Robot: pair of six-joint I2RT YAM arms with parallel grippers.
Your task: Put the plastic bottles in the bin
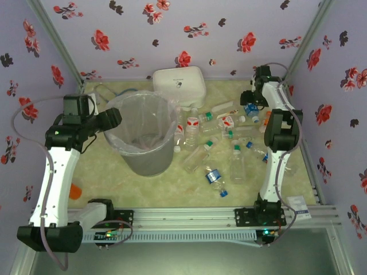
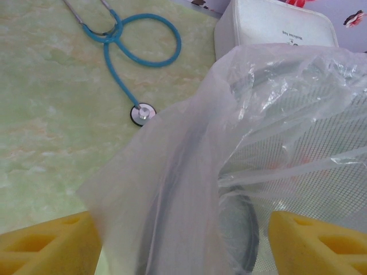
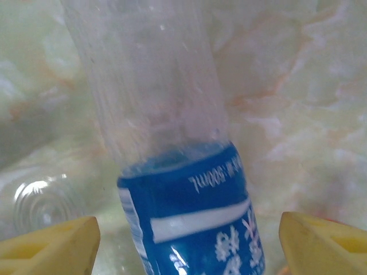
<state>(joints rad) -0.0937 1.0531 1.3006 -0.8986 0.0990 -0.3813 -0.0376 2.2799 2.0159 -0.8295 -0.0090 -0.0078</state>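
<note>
Straddling a blue-labelled bottle (image 3: 163,109) on the table, my right gripper (image 3: 188,243) is standing wide, touching nothing; round and slick, it could be rolling away as I close. My left gripper (image 2: 183,243) is hanging wide astride the bag liner (image 2: 172,172) of the bin (image 1: 146,163), risking a snag. The label (image 3: 189,200) is showing an upside-down volume ending "mL", first digit unclear.

Overhead view, two close wrist views
</note>
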